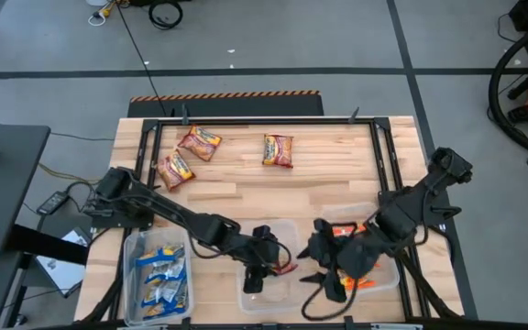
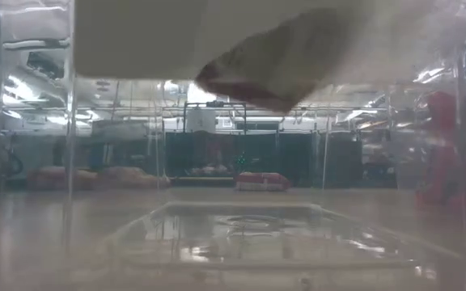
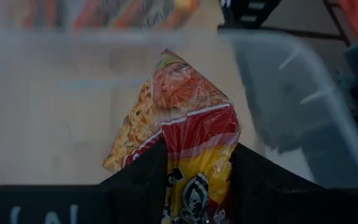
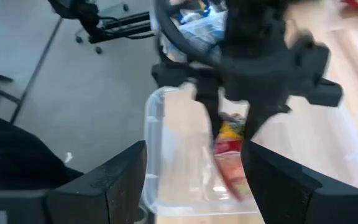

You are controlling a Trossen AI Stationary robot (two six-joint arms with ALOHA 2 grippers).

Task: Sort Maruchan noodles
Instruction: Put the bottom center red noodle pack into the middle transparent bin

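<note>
My left gripper [image 1: 266, 259] is over the clear middle bin [image 1: 282, 225] at the table's near edge, shut on a red-and-yellow Maruchan noodle packet [image 3: 185, 106]. Seen through the bin's wall in the low view, the packet [image 2: 257, 77] hangs high above the bin's floor. My right gripper [image 4: 194, 168] stands open with nothing between its fingers, just right of the middle bin and facing the left gripper [image 4: 253, 56]. Three more red packets [image 1: 200, 142] [image 1: 175, 170] [image 1: 278, 149] lie flat on the table's far part. My left gripper pinches one end of the packet [image 3: 197, 171] between its two fingers. The fingers slant forward and down, and the rest of the packet sticks out past them. The packet is lifted clear, above the middle bin's floor.
A clear bin with blue-and-white packets [image 1: 161, 277] stands at the near left. Another bin with orange packets [image 1: 367, 282] stands at the near right, under my right arm. A black frame [image 1: 264, 121] runs round the table top. Bare wood lies mid-table.
</note>
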